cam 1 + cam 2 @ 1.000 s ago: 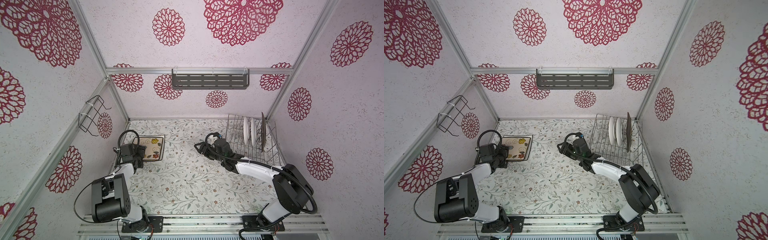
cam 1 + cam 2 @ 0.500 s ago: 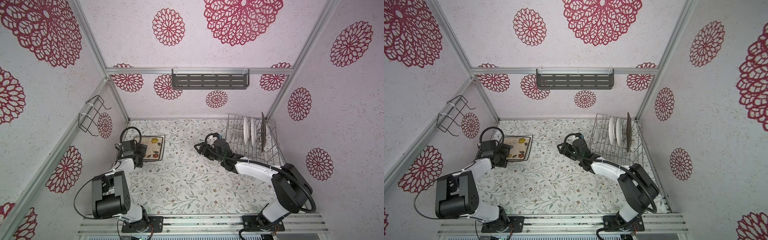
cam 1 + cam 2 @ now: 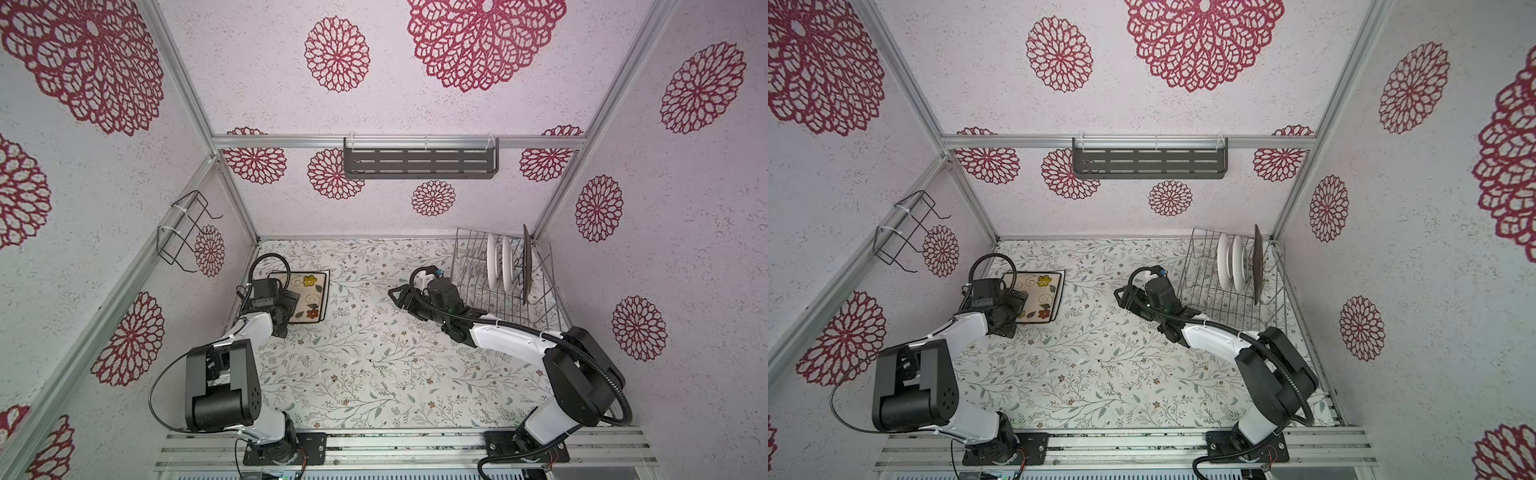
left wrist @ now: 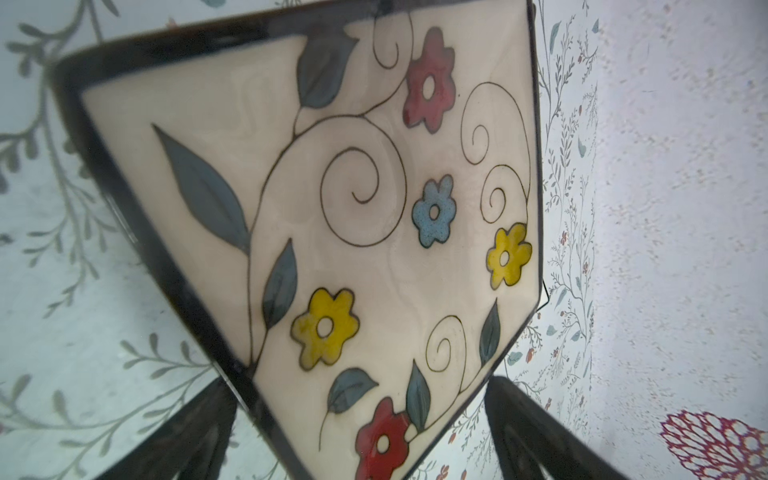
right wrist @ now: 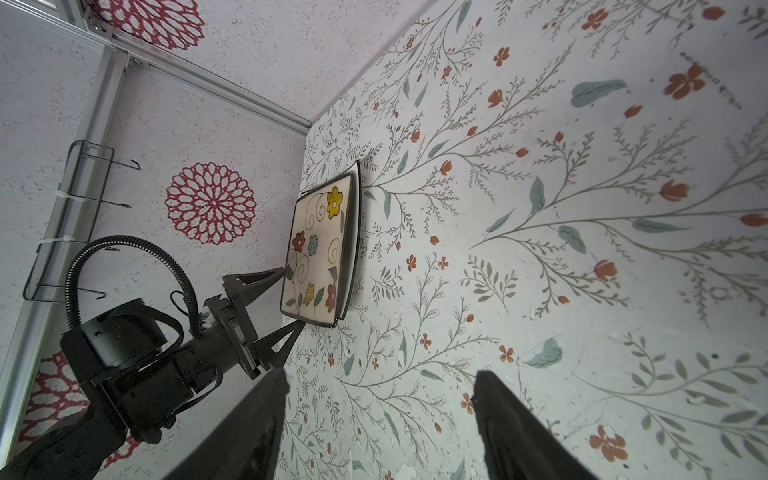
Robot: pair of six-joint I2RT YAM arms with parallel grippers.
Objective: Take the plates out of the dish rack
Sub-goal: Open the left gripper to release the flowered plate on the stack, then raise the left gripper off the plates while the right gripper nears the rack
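The left hand (image 3: 292, 300) is spread wide and holds nothing. The flowered plate (image 3: 311, 291) lies flat on the surface (image 3: 374, 374) right at its fingertips. In the left wrist view the plate's near corner reaches in between the two fingers (image 4: 536, 432), and the rest of the plate stretches away ahead of them. In the right wrist view one fingertip sits at the plate's side edge and the other just off its near corner. Whether either touches the rim I cannot tell. The hand tilts down toward the plate.

The right hand (image 3: 397, 298) is open too, its fingers (image 5: 249, 436) well apart and empty, with bare surface between and ahead of them. It points toward the flowered plate, which lies well apart, ahead of it. The rack (image 3: 498, 303) stands behind this hand, beside its wrist and forearm. Upright among the rack's prongs, well behind the fingertips, stand two white plates (image 3: 492, 266) side by side. A dark plate (image 3: 527, 262) stands just beyond them, farthest from the hand.
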